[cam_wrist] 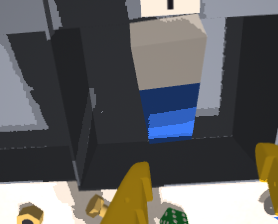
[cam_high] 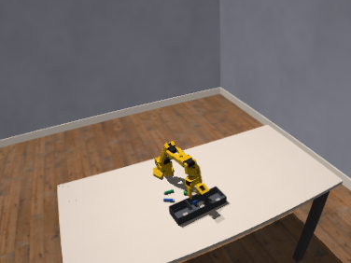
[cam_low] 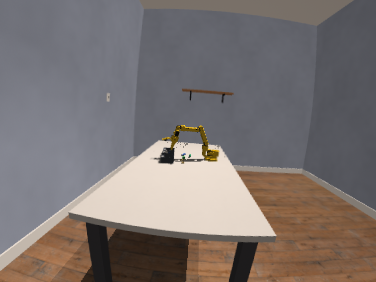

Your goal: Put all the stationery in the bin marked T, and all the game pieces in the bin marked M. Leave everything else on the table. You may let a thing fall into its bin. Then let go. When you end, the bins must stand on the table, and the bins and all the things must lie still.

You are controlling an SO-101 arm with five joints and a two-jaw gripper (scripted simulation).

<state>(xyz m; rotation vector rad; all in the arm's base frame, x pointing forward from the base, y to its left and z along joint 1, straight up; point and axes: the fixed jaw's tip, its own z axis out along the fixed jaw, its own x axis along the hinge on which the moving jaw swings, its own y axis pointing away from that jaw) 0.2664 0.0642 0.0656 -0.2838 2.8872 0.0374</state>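
One gripper (cam_wrist: 200, 185) slightly parted, holding nothing, above eraser (cam_wrist: 169, 82) in bin (cam_wrist: 150, 160)

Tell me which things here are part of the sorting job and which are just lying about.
Part of the job:
- eraser, already lying in its bin
- green die, still on the table
- the other bin

Just lying about:
- one brass nut and one brass bolt

The small green piece and blue piece are too small to identify.
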